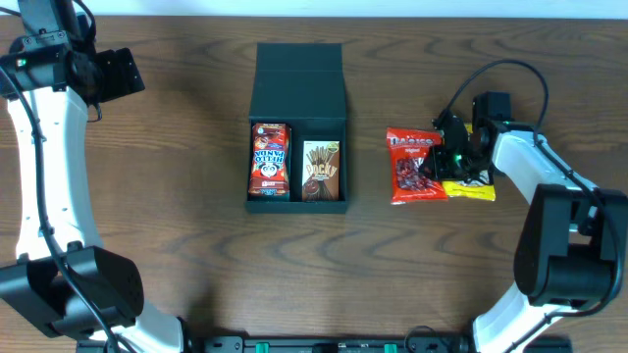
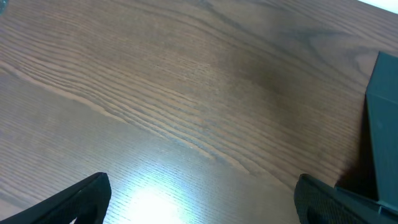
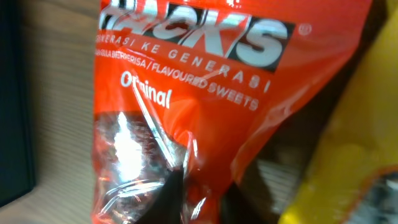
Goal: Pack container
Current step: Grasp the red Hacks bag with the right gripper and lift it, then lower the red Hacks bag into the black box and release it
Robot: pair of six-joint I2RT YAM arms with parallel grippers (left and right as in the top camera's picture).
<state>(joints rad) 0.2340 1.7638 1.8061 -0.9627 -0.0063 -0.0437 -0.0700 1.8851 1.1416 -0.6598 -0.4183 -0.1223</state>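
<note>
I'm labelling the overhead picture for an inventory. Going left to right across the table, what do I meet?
Left claw → Hello Panda box → Pocky box, both inside the container → red sweets bag → yellow packet.

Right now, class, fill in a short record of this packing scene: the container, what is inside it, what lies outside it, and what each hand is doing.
container: dark box, lid open, mid-table
inside: Hello Panda box on the left, Pocky box on the right, side by side
outside: red sweets bag to the container's right, with a yellow packet beside it
left hand: open, holding nothing, over bare table left of the container
right hand: at the red sweets bag's right edge; grip cannot be made out
</note>
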